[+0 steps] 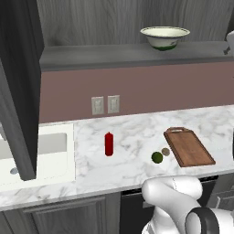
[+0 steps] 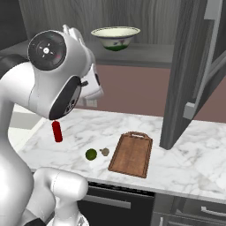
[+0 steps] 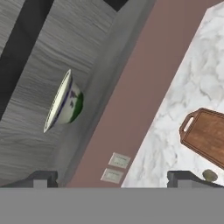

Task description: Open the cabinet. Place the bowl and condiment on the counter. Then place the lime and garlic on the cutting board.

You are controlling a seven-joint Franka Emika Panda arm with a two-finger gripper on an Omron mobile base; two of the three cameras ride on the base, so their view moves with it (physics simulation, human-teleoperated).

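Up on the cabinet (image 1: 27, 91) shelf sits the bowl (image 1: 165, 37), off to one side of the gripper (image 3: 111, 177), jaws spread wide, empty.

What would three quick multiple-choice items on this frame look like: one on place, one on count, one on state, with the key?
1. Where is the bowl?
A. on the cabinet shelf
B. in the sink
C. on the cutting board

2. How many wall outlets sit side by side above the counter?
A. one
B. two
C. four

3. What is the state of the cabinet doors?
A. shut
B. swung open
C. taken off

Key:
1 A: the bowl stands on the shelf of the cabinet, high above the counter where the red bottle stands.
2 B: two wall outlets show on the pink wall.
3 B: the door stands edge-on beside the bared shelf, and the cutting board lies below with the lime and garlic next to it.
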